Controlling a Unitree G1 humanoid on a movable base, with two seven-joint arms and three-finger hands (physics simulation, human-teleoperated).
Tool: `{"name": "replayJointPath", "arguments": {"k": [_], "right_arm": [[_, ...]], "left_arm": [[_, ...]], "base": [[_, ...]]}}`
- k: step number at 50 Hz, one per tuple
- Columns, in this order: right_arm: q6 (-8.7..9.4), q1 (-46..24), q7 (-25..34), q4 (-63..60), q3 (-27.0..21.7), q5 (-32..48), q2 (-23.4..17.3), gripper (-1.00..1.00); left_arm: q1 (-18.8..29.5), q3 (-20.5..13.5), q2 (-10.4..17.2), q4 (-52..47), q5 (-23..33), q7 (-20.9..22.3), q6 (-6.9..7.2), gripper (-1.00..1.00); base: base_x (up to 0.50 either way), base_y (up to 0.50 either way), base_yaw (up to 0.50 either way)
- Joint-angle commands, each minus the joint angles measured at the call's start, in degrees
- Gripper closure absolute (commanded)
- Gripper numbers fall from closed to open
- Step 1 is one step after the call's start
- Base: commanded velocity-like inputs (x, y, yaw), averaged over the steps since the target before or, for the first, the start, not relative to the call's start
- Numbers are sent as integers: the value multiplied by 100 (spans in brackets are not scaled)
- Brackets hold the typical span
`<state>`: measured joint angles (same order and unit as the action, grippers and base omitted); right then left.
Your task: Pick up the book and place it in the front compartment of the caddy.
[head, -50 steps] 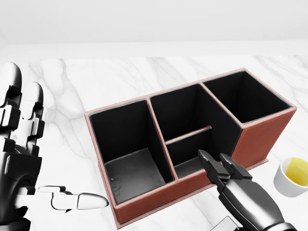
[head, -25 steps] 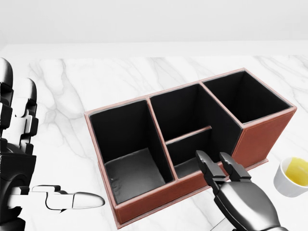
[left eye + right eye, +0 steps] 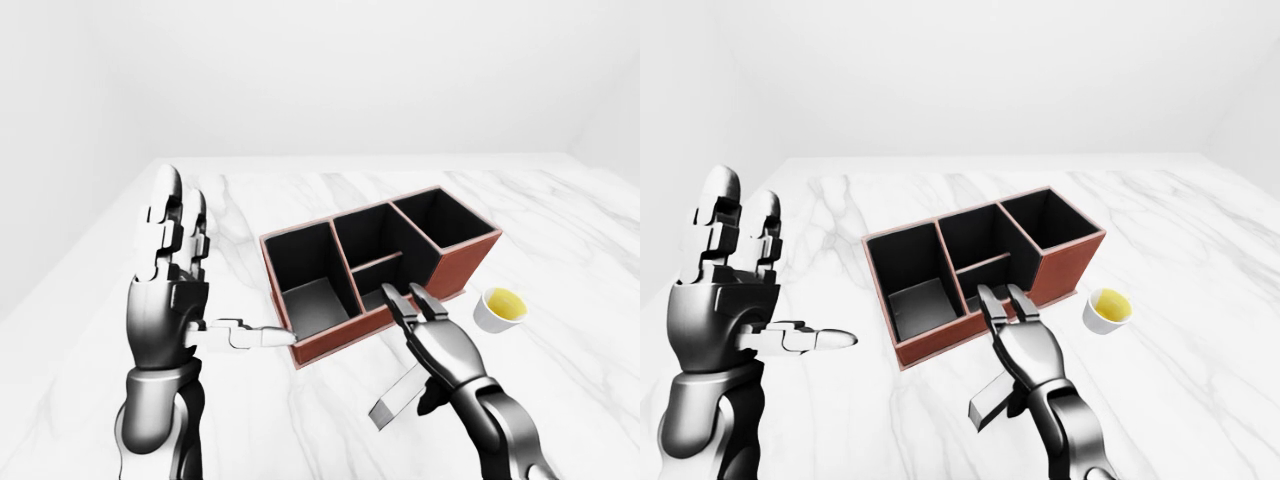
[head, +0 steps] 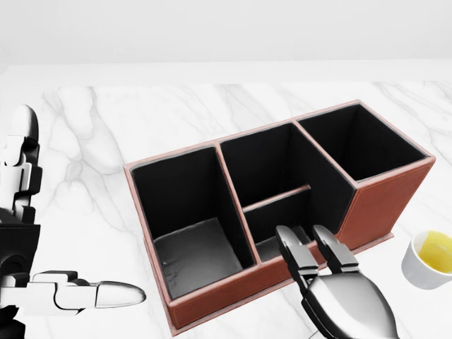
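Book (image 3: 397,398), a thin grey slab, lies flat on the table beneath our right hand (image 3: 440,345) in the left-eye view, low in the picture and below the caddy (image 3: 455,268). We see it sticking out from under the palm toward the lower left, but the hand covers the place where they meet, so we cannot tell whether the fingers are clamped on it. Two fingertips (image 4: 296,256) of that hand reach over the caddy's near brown wall in the head view, at the small lower middle compartment. The book is outside the caddy, in no compartment.

Our left hand (image 3: 170,300) stands upright at the left, fingers spread apart and holding nothing, with its thumb (image 4: 92,294) pointing toward the caddy's left end, just beside it.

A small white cup (image 3: 1107,310) with yellow contents stands near the caddy's right end.

All of this rests on a white marble table (image 3: 1200,260) with grey veins. Plain white walls (image 3: 330,70) close the room behind it.
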<state>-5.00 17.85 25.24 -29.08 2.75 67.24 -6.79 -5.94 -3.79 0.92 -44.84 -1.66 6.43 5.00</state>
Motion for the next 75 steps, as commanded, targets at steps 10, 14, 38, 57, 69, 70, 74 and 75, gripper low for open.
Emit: {"name": "replayJointPath", "arguments": {"k": [10, 14, 38, 57, 69, 70, 74, 75], "right_arm": [[0, 150, -330, -125, 441, 263, -103, -100], [0, 206, -373, -163, 529, 263, -114, -100], [0, 669, -893, -403, 1285, 748, -387, -100], [0, 775, -1520, -151, 1667, 1247, -696, -100], [0, 685, -1896, 233, 1809, 1431, -800, -100], [0, 673, -1926, 255, 1811, 1450, -811, -100], [0, 650, -2056, 378, 1837, 1549, -839, -100], [0, 646, -2075, 399, 1844, 1566, -845, -100]], "left_arm": [[14, -85, 6, -81, -33, 20, 0, -100], [20, -115, 9, -108, -41, 27, 0, -100], [136, -671, 79, -291, -186, 181, 0, -100], [166, -697, 76, -301, -200, 172, 0, -100], [177, -685, 76, -348, -207, 159, 0, -100], [182, -688, 76, -347, -210, 158, 0, -100], [193, -681, 77, -352, -214, 152, 0, -100], [195, -679, 80, -354, -211, 150, 0, -100]], "base": [[0, 0, 0], [0, 0, 0], [0, 0, 0], [0, 0, 0], [0, 0, 0], [0, 0, 0], [0, 0, 0], [0, 0, 0]]}}
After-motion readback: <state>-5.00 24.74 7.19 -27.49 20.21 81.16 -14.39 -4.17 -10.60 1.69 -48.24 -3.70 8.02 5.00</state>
